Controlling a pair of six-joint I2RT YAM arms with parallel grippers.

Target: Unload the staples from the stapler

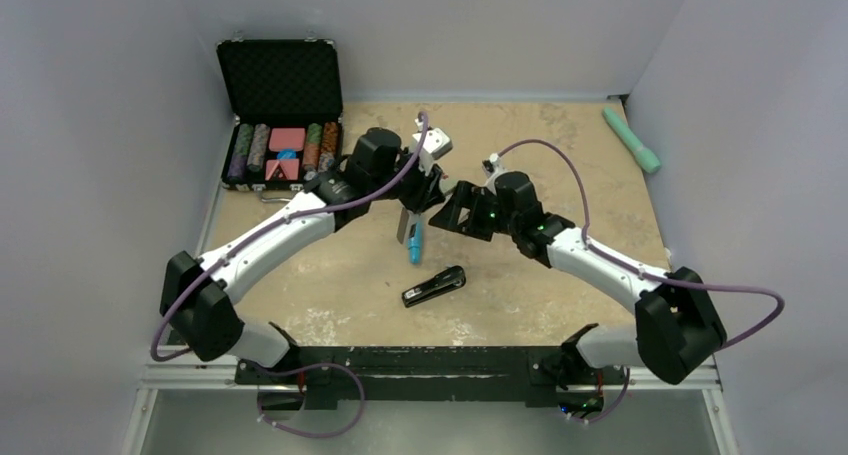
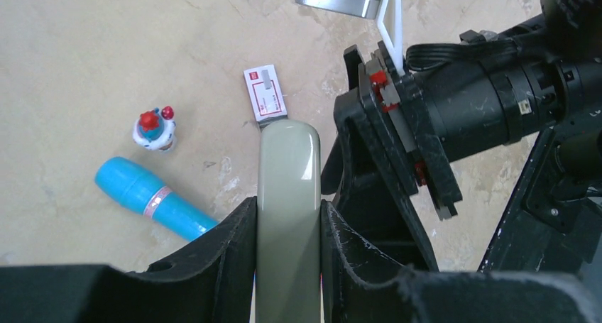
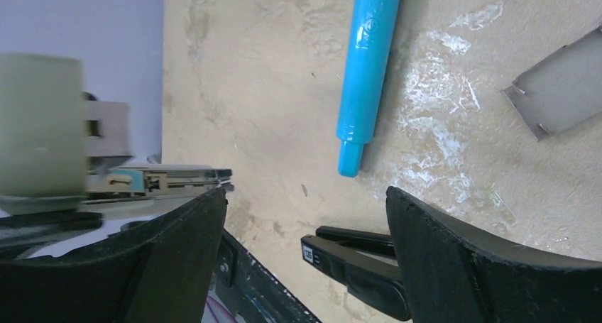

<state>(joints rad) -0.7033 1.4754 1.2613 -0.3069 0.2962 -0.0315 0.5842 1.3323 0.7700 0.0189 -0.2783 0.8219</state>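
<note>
Two staplers: grey-green stapler (image 2: 287, 195), black stapler (image 1: 434, 286). One blue marker (image 3: 367, 67), one open black case (image 1: 280, 75), one teal tool (image 1: 632, 140), one small toy figure (image 2: 153, 130).

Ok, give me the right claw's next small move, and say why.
Probably shift the open right claw sideways to straddle the metal rail sticking out of the grey-green stapler that the left claw grips. The rail sits beside one finger, not between them.

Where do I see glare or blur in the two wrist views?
Left wrist: a white glare patch on the grey stapler near its rounded end. Right wrist: the grey stapler, close to the lens, is blurred; the blue pen is sharp.
</note>
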